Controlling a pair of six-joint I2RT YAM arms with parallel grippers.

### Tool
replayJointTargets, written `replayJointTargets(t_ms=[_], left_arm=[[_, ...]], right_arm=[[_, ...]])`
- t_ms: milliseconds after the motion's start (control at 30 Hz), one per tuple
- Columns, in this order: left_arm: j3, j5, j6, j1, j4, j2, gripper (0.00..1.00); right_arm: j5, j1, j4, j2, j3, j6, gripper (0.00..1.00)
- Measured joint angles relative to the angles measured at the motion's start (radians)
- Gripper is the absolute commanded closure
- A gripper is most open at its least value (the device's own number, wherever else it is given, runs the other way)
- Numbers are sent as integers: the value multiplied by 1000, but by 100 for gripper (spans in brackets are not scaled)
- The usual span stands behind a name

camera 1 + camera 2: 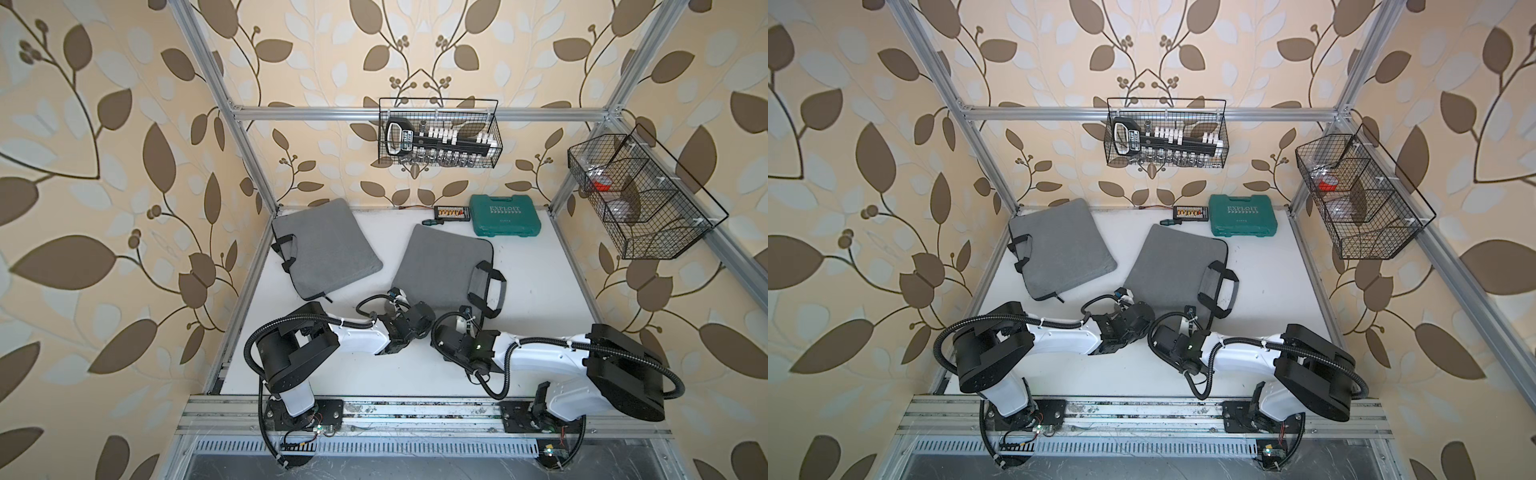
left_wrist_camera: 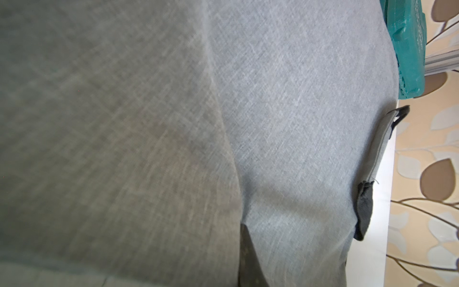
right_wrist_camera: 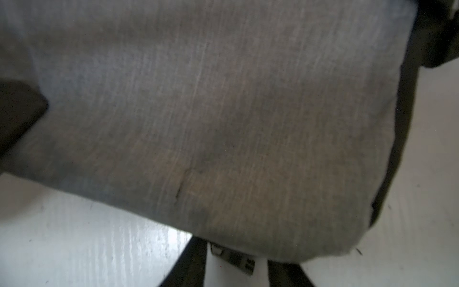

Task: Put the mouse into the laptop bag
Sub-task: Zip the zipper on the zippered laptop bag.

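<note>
You've got L gripper (image 1: 397,303) clamped shut at bag (image 1: 440,266) edge, R gripper (image 3: 234,251) just beside, jaws apart w/ metal tab (image 3: 233,258) between. Mouse not in view.

A flat white tabletop (image 1: 540,291) (image 1: 1271,291) carries everything here. In its far left corner lies the far grey fabric laptop bag (image 1: 328,249) (image 1: 1061,245), flat, with its black strap handles turned toward the left edge. Beside it, across a strip of bare table, lies the near grey fabric laptop bag (image 1: 440,266) (image 1: 1173,266), set at a slant with its black handles resting on the table to the right. At the back right sits a closed teal plastic tool case (image 1: 505,216) (image 1: 1243,217). Just left of the case is a small black bit holder with orange bits (image 1: 449,212) (image 1: 1190,212). A short dark-handled screwdriver (image 1: 432,222) (image 1: 1173,222) lies just in front of that, near the slanted bag's far corner.
</note>
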Motion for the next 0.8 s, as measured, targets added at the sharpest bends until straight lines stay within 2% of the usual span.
replayJointTargets(t_ms=[133,167,333,467,633,800], left_arm=[[0,-3,-4,0,0,0,100],[0,-6,-4,1,-1,0,100],[0,-11,-3,3,-5,-2,100],[-26,11,4,40,-6,-39,100],[-92,116,77,165,-47,-142,100],[-53,228,198,261,-148,-154,100]], right_arm=[[10,5,7,21,15,10,99],[11,7,8,22,15,14,100],[3,8,8,17,14,13,100],[-30,10,34,-21,-17,4,100],[-86,26,75,-82,-67,-22,100],[-75,97,106,-110,-79,-36,100]])
